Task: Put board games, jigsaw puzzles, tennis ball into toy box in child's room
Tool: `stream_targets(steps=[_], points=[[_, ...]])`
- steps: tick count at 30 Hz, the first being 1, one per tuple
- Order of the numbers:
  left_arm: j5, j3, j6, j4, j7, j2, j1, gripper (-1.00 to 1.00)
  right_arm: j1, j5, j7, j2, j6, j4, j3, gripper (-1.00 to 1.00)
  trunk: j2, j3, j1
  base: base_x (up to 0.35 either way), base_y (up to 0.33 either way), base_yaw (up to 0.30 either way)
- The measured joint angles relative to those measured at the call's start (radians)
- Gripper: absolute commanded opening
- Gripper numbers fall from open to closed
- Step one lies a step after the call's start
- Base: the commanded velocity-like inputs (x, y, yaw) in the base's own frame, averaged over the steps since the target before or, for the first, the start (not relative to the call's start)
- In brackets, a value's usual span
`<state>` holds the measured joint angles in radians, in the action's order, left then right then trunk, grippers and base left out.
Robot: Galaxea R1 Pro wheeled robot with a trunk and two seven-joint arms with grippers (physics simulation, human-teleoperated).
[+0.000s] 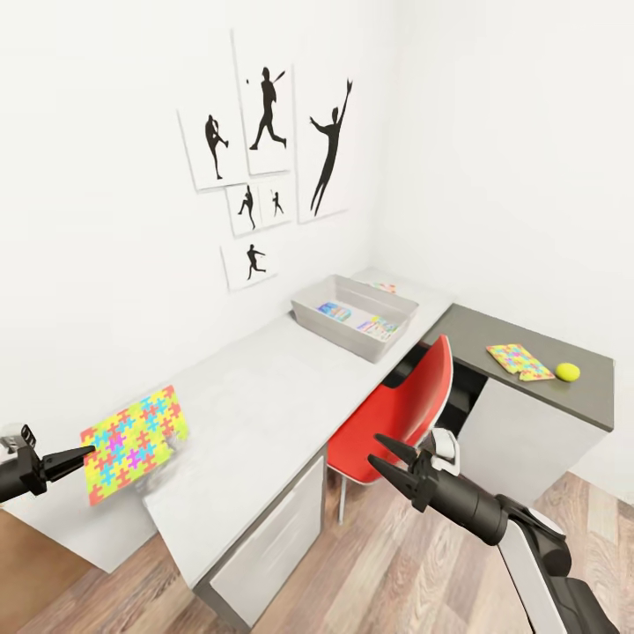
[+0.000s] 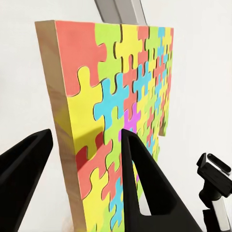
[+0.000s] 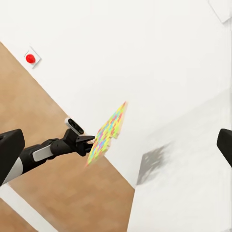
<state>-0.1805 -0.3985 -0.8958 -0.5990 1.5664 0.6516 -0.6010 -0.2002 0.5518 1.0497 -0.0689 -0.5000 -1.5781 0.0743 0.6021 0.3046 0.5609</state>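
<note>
My left gripper point(image 1: 85, 454) is shut on the edge of a bright jigsaw puzzle point(image 1: 134, 442), holding it tilted above the near end of the light grey table point(image 1: 255, 396). Up close, the puzzle point(image 2: 121, 106) stands between the black fingers point(image 2: 145, 188). The grey toy box point(image 1: 354, 317) sits at the table's far corner with two board games point(image 1: 335, 310) inside. A second jigsaw puzzle point(image 1: 519, 361) and the tennis ball point(image 1: 568, 372) lie on the dark grey section. My right gripper point(image 1: 383, 452) hangs open and empty in front of the chair.
A red chair point(image 1: 396, 414) stands tucked at the desk's inner corner, just beyond my right gripper. White drawer fronts point(image 1: 264, 546) face the wood floor point(image 1: 414, 572). A colourful flat item point(image 1: 385, 287) lies behind the toy box. Baseball silhouette pictures point(image 1: 264, 123) hang on the wall.
</note>
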Motion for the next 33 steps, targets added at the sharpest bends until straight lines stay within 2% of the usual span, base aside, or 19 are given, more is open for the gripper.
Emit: stream_targets(steps=[11, 29, 33], points=[[0.000, 0.004, 0.000, -0.036, 0.000, 0.000, 0.001, -1.00, 0.000, 0.001, 0.002, 0.000, 0.001, -0.002, 0.001, 1.00, -0.077, -0.051, -0.042, 0.000, 0.000, -0.155], [0.000, 0.003, 0.000, -0.039, 0.000, 0.000, 0.001, -1.00, 0.000, 0.000, 0.002, 0.000, 0.001, 0.000, 0.006, 1.00, -0.204, -0.134, -0.111, 0.000, 0.000, -0.169], [0.001, 0.003, 0.000, -0.039, 0.000, 0.000, 0.001, -1.00, 0.000, -0.001, 0.002, 0.000, 0.001, 0.001, 0.008, 1.00, -0.204, -0.140, -0.112, 0.000, 0.000, -0.171]])
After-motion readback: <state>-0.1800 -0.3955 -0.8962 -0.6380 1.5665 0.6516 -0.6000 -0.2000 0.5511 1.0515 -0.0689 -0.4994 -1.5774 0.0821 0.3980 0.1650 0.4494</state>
